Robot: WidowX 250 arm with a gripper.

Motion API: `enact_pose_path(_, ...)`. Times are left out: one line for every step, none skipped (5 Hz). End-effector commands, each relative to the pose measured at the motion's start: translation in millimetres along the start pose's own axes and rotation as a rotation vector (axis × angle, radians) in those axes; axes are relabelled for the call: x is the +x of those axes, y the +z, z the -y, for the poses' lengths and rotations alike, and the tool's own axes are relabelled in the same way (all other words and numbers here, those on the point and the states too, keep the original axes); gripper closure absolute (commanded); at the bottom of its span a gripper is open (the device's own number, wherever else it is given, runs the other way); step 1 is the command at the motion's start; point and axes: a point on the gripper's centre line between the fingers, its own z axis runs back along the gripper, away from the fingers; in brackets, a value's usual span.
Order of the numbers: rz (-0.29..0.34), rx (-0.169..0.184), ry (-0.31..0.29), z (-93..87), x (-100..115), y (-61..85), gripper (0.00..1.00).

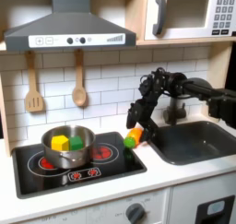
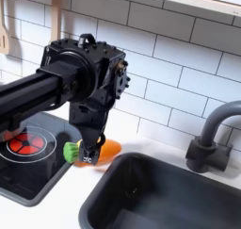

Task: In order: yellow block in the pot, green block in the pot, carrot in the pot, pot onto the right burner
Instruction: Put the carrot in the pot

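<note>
A shiny steel pot [image 1: 81, 151] stands on the left burner of the black cooktop [image 1: 129, 162] in the first exterior view. Inside it lie the yellow block [image 1: 59, 142] and the green block [image 1: 75, 143]. The right burner [image 1: 102, 153] [image 2: 23, 144] is bare. The orange carrot [image 1: 135, 135] [image 2: 112, 150], green tip toward the pot, sits tilted at the cooktop's right edge. My gripper [image 1: 141, 126] [image 2: 88, 154] points down over it, one finger [image 2: 87, 157] across the carrot's near side, apparently shut on it.
A dark sink [image 1: 194, 140] [image 2: 160, 195] with a grey faucet [image 2: 212, 134] lies right of the carrot in both exterior views. Wooden utensils [image 1: 34, 85] hang on the tiled wall behind the cooktop. A range hood [image 1: 69, 25] and microwave [image 1: 189, 14] sit overhead.
</note>
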Motion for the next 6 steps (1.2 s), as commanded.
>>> enact_pose_path(0.009, 0.026, 0.023, -8.3, 7, -7.4, 0.00)
enact_pose_path(0.019, 0.044, 0.035, -10.8, 13, -13.6, 0.00)
enact_pose_path(0.019, 0.044, 0.040, -13.5, 14, -15.1, 0.00)
enact_pose_path(0.011, 0.050, 0.041, -15.8, 10, -16.2, 1.00)
enact_pose_path(0.007, 0.023, 0.026, -10.6, 10, -9.2, 1.00)
enact_pose_path(0.001, -0.009, 0.034, -5.8, 17, 4.6, 1.00)
